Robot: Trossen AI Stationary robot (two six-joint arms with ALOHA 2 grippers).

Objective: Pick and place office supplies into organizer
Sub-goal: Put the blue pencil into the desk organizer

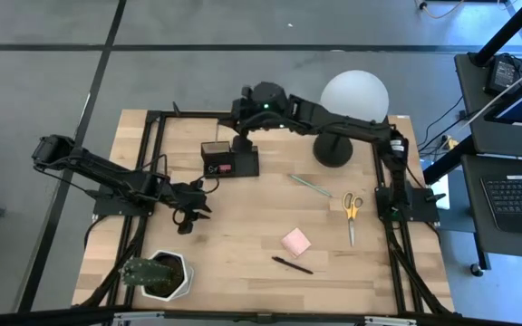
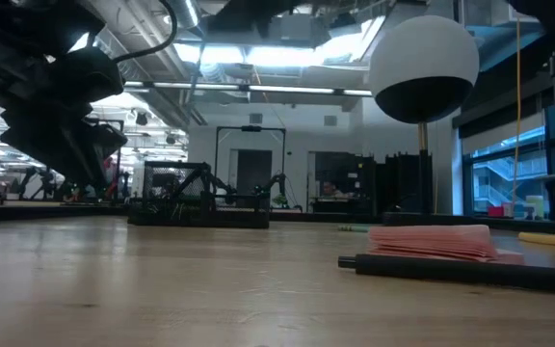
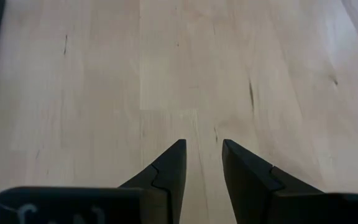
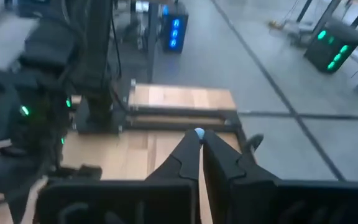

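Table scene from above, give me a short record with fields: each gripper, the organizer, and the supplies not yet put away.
left gripper: open, empty, above bare wood near the plant pot
right gripper: shut, holding a thin pen or pencil, above the organizer's far side
organizer: far side of the table, centre
supplies loose: scissors, sticky-note pad, pen, pencil

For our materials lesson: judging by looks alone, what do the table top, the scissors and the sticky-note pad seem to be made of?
Table top: pale wood, matte, probably unvarnished or lightly sealed; grain lines and plank joints show in the left wrist view.
Scissors: yellow handles look like plastic; the thin grey blades look like metal, though too small to be sure.
Sticky-note pad: pink paper; the low view shows a layered stack of thin sheets.
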